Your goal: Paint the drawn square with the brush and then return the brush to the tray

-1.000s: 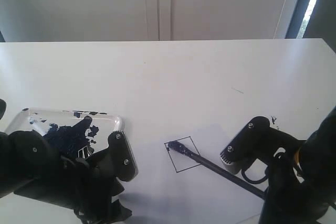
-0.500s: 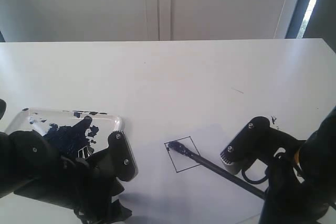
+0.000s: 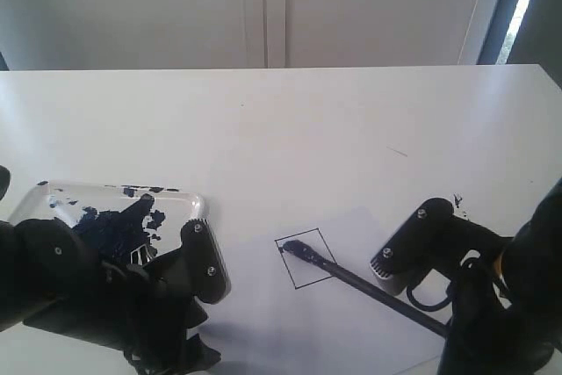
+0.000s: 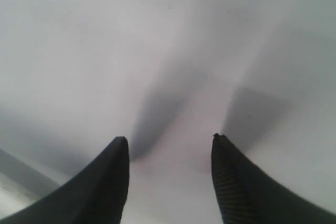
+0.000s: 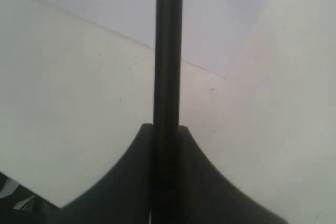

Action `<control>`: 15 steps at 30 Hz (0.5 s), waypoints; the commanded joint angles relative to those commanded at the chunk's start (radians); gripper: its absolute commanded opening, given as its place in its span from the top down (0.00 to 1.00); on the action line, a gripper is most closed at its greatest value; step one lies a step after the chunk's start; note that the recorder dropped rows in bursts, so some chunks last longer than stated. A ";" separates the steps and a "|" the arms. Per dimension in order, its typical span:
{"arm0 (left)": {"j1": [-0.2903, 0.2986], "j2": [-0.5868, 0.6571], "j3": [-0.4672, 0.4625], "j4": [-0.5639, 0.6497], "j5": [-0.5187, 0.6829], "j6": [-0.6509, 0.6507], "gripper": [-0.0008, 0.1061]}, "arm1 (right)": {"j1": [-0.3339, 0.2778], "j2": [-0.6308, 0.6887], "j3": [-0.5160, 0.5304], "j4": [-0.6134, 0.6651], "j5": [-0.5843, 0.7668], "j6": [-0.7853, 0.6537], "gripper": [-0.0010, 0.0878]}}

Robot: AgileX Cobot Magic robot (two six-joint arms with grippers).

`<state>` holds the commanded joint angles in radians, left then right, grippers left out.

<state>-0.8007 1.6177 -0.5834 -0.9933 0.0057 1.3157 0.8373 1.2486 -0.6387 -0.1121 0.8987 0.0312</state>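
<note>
Now my right gripper (image 5: 167,132) has its 2 fingers clamped on the brush (image 3: 351,277) shaft, and the blue tip sits inside the drawn square (image 3: 304,259) near its left corner. My left gripper (image 4: 169,142) fingers are spread and hold nothing, near the tray (image 3: 197,205).

Left arm (image 3: 97,292) is seen low, well to the left of the drawn square (image 3: 305,260), with the wrist block turned toward it. Left gripper (image 4: 169,142) is spread, with a clear gap between the jaws; its dark fingers (image 4: 107,182) are pointed forward over a pale surface. Right arm (image 3: 505,305) is placed to the right of the drawn square and angled in toward it. Right gripper (image 5: 167,132) is clamped on the brush (image 5: 168,51), with the shaft pinched between both jaws well back from the tip. The brush is aimed at the square, with its tip just inside one corner.
</note>
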 joint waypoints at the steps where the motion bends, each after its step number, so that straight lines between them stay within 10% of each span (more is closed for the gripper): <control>1: 0.000 0.000 0.000 0.000 0.000 0.000 0.49 | 0.000 0.000 0.000 -0.005 0.001 0.007 0.99; 15: 0.000 0.000 0.000 0.000 0.000 0.000 0.49 | 0.000 0.000 0.000 -0.104 0.025 0.090 0.99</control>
<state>-0.8007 1.6177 -0.5834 -0.9933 0.0057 1.3157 0.8373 1.2486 -0.6387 -0.2161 0.9239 0.1215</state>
